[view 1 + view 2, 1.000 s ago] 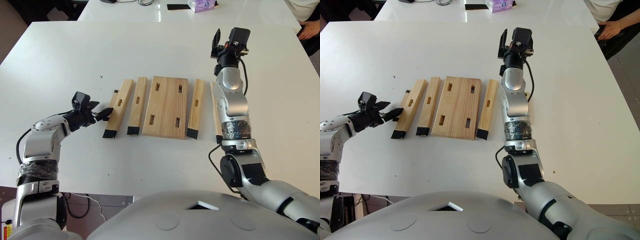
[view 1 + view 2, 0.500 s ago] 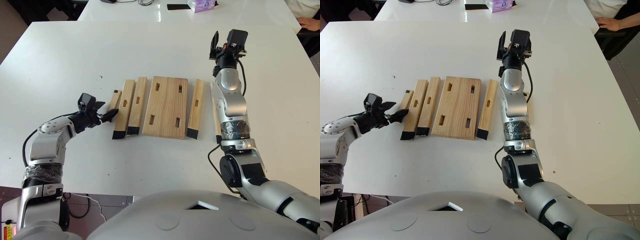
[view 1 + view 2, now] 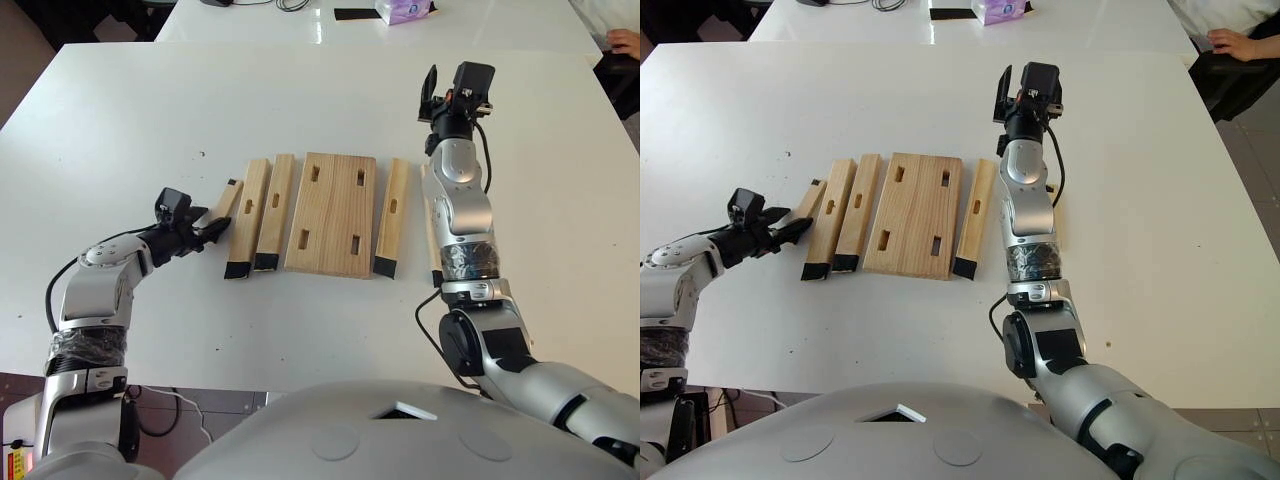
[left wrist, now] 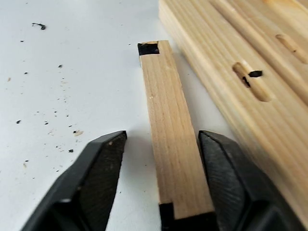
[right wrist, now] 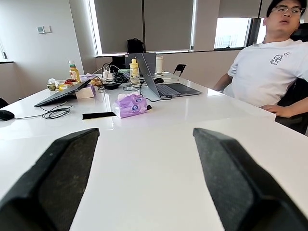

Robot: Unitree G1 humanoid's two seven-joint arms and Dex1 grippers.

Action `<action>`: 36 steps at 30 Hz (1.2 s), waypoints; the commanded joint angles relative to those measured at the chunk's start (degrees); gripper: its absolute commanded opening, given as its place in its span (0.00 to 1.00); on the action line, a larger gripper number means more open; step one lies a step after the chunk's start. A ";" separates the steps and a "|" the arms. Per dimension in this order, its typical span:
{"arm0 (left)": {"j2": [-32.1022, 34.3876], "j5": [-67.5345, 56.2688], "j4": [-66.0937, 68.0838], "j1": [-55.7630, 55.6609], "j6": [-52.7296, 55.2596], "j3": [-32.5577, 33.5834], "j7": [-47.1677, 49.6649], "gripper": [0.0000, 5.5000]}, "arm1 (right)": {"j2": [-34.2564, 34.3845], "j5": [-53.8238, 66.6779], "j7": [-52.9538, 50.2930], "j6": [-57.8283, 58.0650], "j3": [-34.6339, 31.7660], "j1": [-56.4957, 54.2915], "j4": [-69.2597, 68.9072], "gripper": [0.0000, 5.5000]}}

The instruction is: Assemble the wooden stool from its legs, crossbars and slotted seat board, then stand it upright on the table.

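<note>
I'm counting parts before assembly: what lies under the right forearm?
A wooden bar lies flat on the table, beside the slotted leg. The forearm covers most of it, hiding any slots.

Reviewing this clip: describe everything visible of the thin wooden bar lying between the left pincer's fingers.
The thin bar is a slim strip of pale, straight-grained wood with a black patch at each end. It lies flat on the white table, at the left of the row of parts, slanted so its far end nearly meets the slotted leg beside it. The open left pincer straddles its near end, a clear gap on one side; contact on the other cannot be told.
</note>
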 commanded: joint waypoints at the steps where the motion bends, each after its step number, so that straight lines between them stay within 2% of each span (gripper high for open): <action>1: -0.35 0.54 -1.18 2.55 6.23 -1.44 1.68 0.37 | 0.22 -0.28 -1.09 -0.15 -0.32 1.35 -1.37 0.66; 7: 1.50 0.49 -2.79 3.58 9.13 -1.04 1.52 0.24 | 0.71 -0.21 -2.12 0.25 -0.21 2.82 -2.92 0.66; 12: 1.84 0.60 -3.78 3.18 8.68 -1.71 1.12 0.24 | 0.56 0.24 -2.19 0.47 -0.50 2.46 -3.12 0.66; 15: 0.09 -1.33 -1.41 -1.31 5.88 2.17 2.79 0.24 | -0.05 2.14 -0.62 1.07 -1.63 1.07 -2.11 0.66; 19: -5.66 -9.52 1.20 -16.10 2.39 11.39 7.61 0.24 | -4.67 6.69 9.27 1.58 -2.86 -3.89 1.80 0.66; 23: -11.75 -19.53 -5.13 -22.81 1.66 15.00 7.71 0.24 | -9.26 9.36 22.57 0.61 -0.26 -8.69 2.70 0.66; 26: -15.84 -25.58 -12.62 -21.53 0.64 13.79 5.29 0.24 | -10.61 14.82 32.24 4.46 0.65 -9.91 -1.18 0.66; 29: -19.17 -28.27 -16.91 -19.17 0.28 11.04 4.09 0.24 | -12.63 30.34 43.71 19.07 -0.77 -9.88 -11.84 0.66; 32: -20.81 -29.19 -20.01 -16.49 -0.06 8.37 2.94 0.24 | -15.80 42.92 50.42 30.00 -2.78 -9.87 -19.41 0.66; 36: -20.59 -32.26 -25.21 -12.69 0.44 5.88 -1.02 0.24 | -20.93 50.55 57.49 37.23 -2.84 -8.57 -23.18 0.66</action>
